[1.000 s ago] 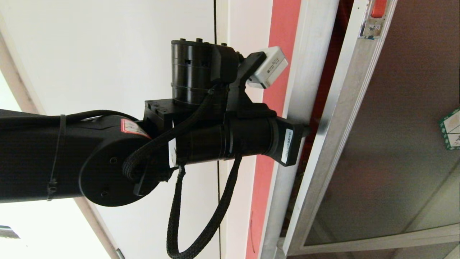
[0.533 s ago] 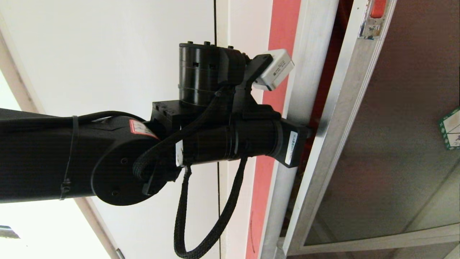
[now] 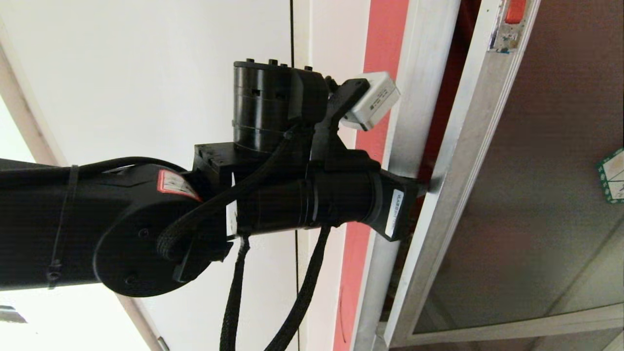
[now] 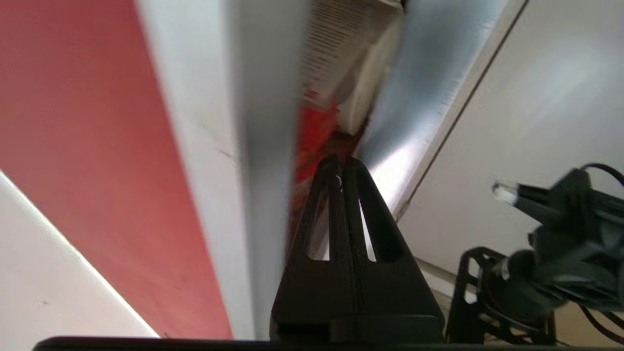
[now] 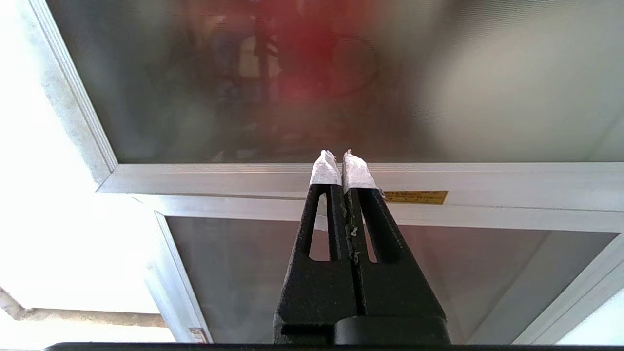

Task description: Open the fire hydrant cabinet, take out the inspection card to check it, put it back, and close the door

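Observation:
The fire hydrant cabinet's silver frame (image 3: 414, 97) stands beside a red strip (image 3: 380, 58). The door (image 3: 536, 195), dark tinted glass in an aluminium frame, stands slightly ajar, with a red latch (image 3: 514, 10) and a green-bordered sticker (image 3: 613, 175). My left gripper (image 3: 423, 181) reaches into the narrow gap between frame and door edge. In the left wrist view the left gripper (image 4: 341, 163) is shut and empty, its tips against the door's edge (image 4: 414, 122), with red inside the cabinet (image 4: 314, 131). My right gripper (image 5: 340, 156) is shut and empty, parked before the cabinet's lower glass (image 5: 292, 73). The inspection card is in view through the gap.
A plain white wall panel (image 3: 146, 73) fills the left of the head view behind my left arm (image 3: 122, 224). A yellow label (image 5: 415, 197) sits on the aluminium crossbar (image 5: 512, 185) in the right wrist view.
My left wrist has edged slightly toward the door's edge, and the arm's elbow end swayed right and back. The door's gap looks about the same.

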Robot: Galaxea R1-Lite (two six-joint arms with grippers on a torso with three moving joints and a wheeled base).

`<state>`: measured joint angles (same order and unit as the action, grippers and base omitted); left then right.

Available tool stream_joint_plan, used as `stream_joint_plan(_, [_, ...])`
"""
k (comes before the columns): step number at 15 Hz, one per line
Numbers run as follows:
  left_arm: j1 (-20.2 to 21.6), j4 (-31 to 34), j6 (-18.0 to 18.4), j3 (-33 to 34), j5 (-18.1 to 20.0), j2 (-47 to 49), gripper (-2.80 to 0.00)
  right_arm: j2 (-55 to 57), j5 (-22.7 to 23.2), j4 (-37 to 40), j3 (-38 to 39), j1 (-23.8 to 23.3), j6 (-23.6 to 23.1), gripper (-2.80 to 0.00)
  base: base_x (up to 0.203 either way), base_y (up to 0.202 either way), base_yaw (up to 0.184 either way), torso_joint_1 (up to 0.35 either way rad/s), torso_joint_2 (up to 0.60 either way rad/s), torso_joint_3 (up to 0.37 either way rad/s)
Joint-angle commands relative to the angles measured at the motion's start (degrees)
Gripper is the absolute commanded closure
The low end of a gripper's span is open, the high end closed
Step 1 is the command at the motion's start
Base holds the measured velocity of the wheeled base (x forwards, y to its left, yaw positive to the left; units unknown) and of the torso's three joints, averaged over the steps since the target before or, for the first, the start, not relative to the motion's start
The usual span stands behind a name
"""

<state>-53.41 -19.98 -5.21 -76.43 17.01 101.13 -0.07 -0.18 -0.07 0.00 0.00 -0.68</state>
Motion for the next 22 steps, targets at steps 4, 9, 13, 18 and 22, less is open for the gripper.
stream_joint_plan(4, [-2.92, -0.19, 0.02, 0.34, 0.12, 0.1, 0.0, -0.01, 0.01, -0.01, 0.0, 0.0, -0.02, 0.0, 0.0, 0.0, 0.0, 0.0, 0.0, 0.0])
stream_joint_plan(9, [-2.53, -0.24, -0.09, 0.51, -0.35, -0.46, 0.0, -0.01, 0.01, -0.01, 0.0, 0.0, -0.02, 0.0, 0.0, 0.0, 0.0, 0.0, 0.0, 0.0])
stream_joint_plan(13, [-4.0, -0.24, -0.33, 0.58, 0.04, -0.87, 0.0, -0.05, 0.01, -0.01, 0.0, 0.0, -0.02, 0.0, 0.0, 0.0, 0.0, 0.0, 0.0, 0.0])
stream_joint_plan(18, [-7.08, -0.16, -0.5, 0.71, 0.13, -0.66, 0.0, -0.01, 0.01, -0.01, 0.0, 0.0, -0.02, 0.0, 0.0, 0.0, 0.0, 0.0, 0.0, 0.0])
stream_joint_plan(22, [-9.5, -0.17, -0.7, 1.55, 0.17, -1.42, 0.0, -0.01, 0.01, -0.01, 0.0, 0.0, -0.02, 0.0, 0.0, 0.0, 0.0, 0.0, 0.0, 0.0])
